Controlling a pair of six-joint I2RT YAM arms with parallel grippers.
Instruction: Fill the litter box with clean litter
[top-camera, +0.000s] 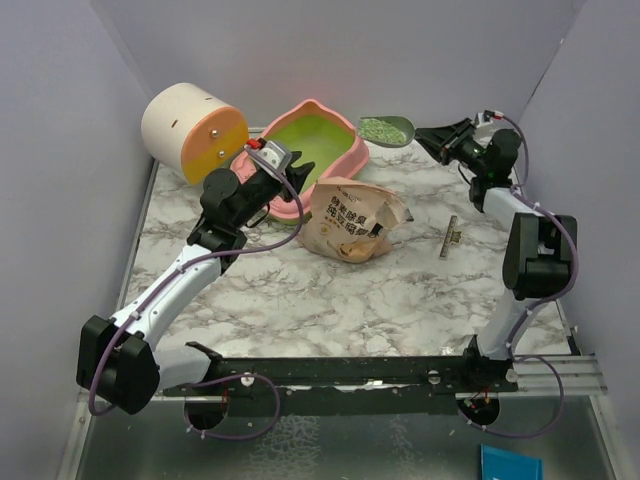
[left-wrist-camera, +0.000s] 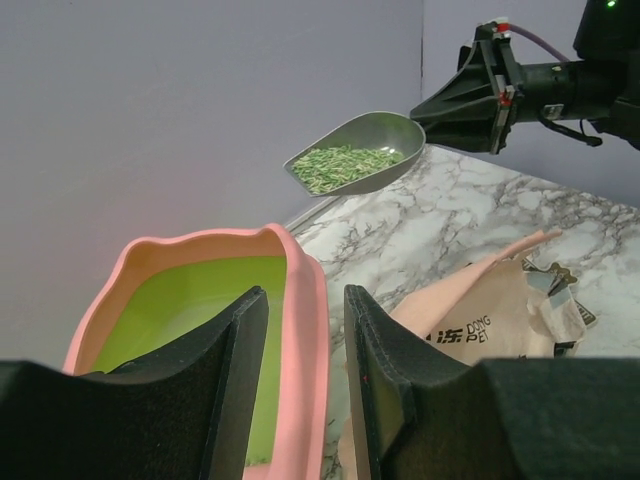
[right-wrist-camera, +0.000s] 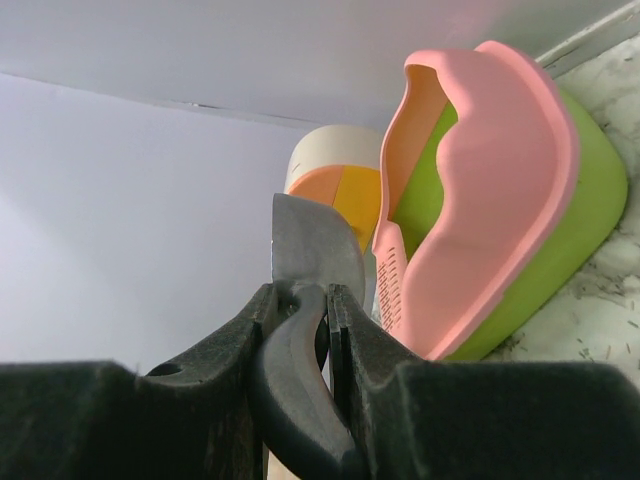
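1. Top view: the litter box (top-camera: 345, 152) sits at the far edge of the surface (top-camera: 300, 290), close to the back wall, its lime-green inside showing. A cream-and-orange cylinder (top-camera: 190, 128) lies on its side near the box's left end. A tan bag (top-camera: 350, 218) lies just in front of the box; its dark print is too small to read. The right tool (top-camera: 432, 137) is clamped on a grey scoop (top-camera: 405, 127), held in the air just beside the box's right end with clean litter (top-camera: 382, 129) in its bowl. The left tool (top-camera: 290, 172) is in the air above the box. A small metal clip (top-camera: 452, 237) lies between bag and right arm. Bare marble runs from the bag to the arm bases.
2. Left wrist view: the fingers (left-wrist-camera: 235, 370) are in the air, well clear of the pink rim that shows between them. The bag shows Chinese characters.
3. Right wrist view: both fingers (right-wrist-camera: 215, 370) pinch the scoop's dark handle (right-wrist-camera: 295, 380). The box's slotted lip lies beyond.
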